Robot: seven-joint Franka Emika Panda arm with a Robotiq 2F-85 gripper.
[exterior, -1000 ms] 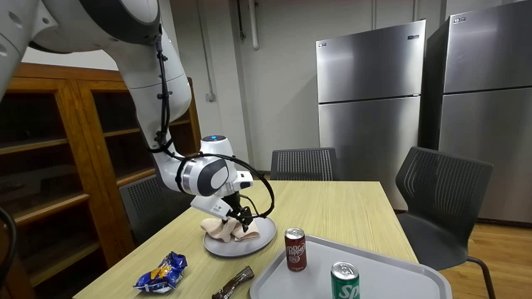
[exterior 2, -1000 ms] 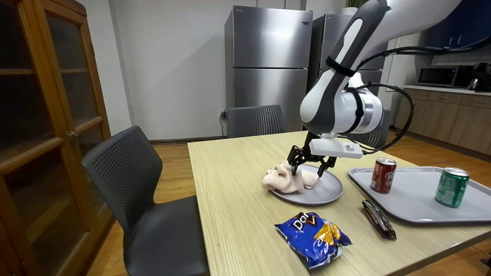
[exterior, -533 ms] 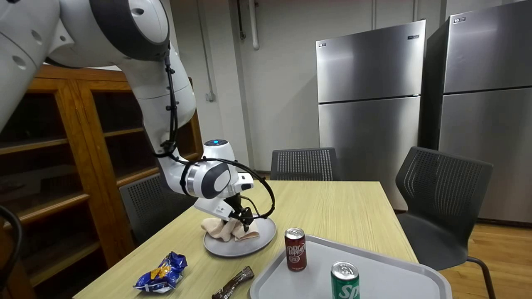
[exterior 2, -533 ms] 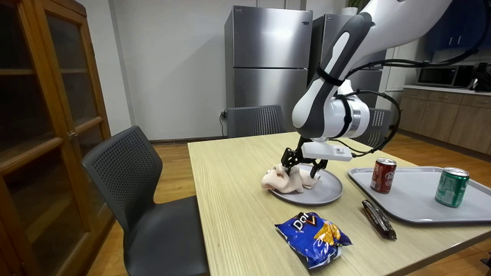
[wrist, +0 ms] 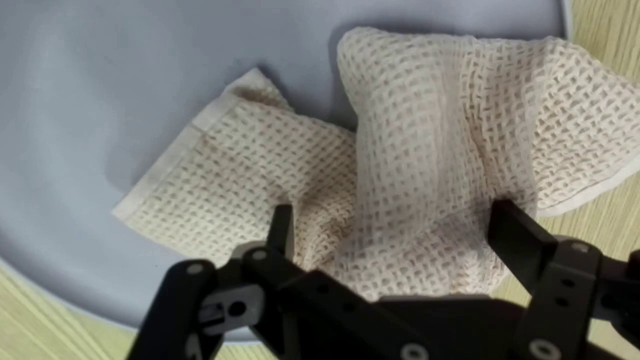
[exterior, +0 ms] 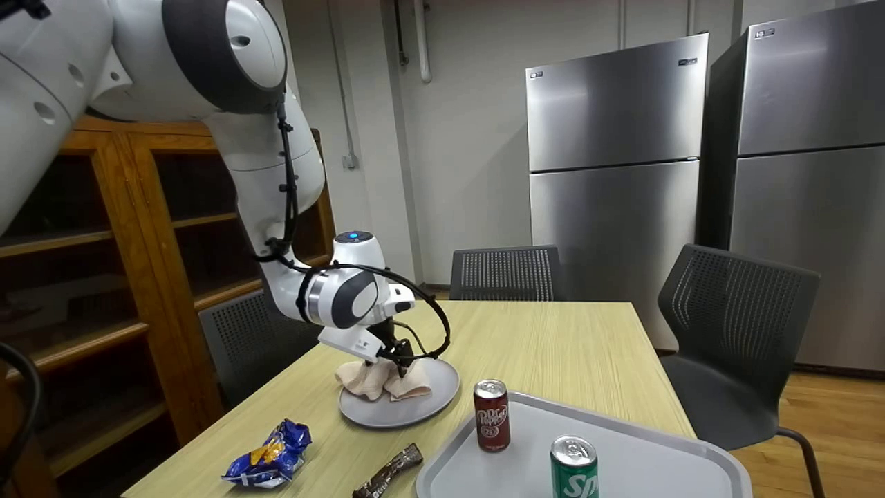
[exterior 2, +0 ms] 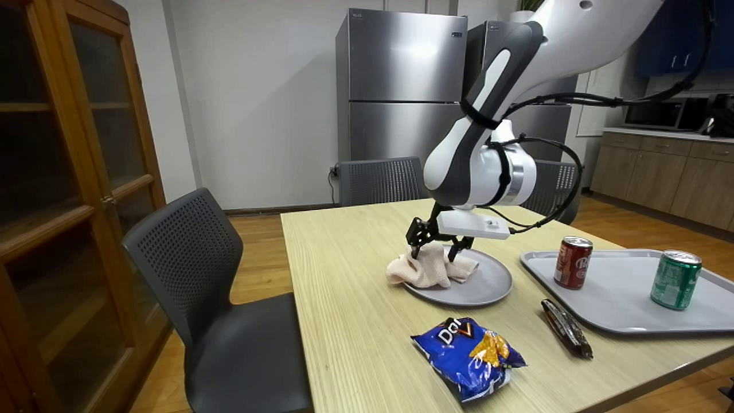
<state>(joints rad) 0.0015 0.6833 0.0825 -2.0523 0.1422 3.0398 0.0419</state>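
A: What's on the desk (exterior: pixel 539 339)?

B: The tray (exterior 2: pixel 622 281) lies near the plate (exterior 2: pixel 487 284), not touching it. On the plate is the cloth (wrist: pixel 415 150), bunched up, with one end hanging over the plate's rim.

A: And the end effector (wrist: pixel 392 212)?

B: Above the plate, right at the cloth. Its fingers (wrist: pixel 520 242) stand wide apart with nothing clamped. In the wrist view a raised fold shows between the tips; whether either tip touches the cloth, I can't tell.

A: So which step is in hand?

B: Lining up over the cloth, I'd judge. The next move seems to call for getting both tips low, one each side of the fold, then bringing them together without scraping the plate.

A: Any writing to read?

B: The fridges (exterior: pixel 615 207), well beyond the plate, carry badges too small to make out. The chip bag (exterior 2: pixel 470 358), on the desk apart from the plate, shows "Dor", so probably Doritos.

A: Anything smaller?

B: The red can (exterior: pixel 491 422), on the tray's side nearer the plate, reads "Dr Pepper", with what looks like "23" below. The green can (exterior: pixel 574 474), on the tray farther from the plate, shows "Sp", likely Sprite. The snack bar (exterior 2: pixel 566 330) lies near the plate, alongside the tray; I can't read its print.
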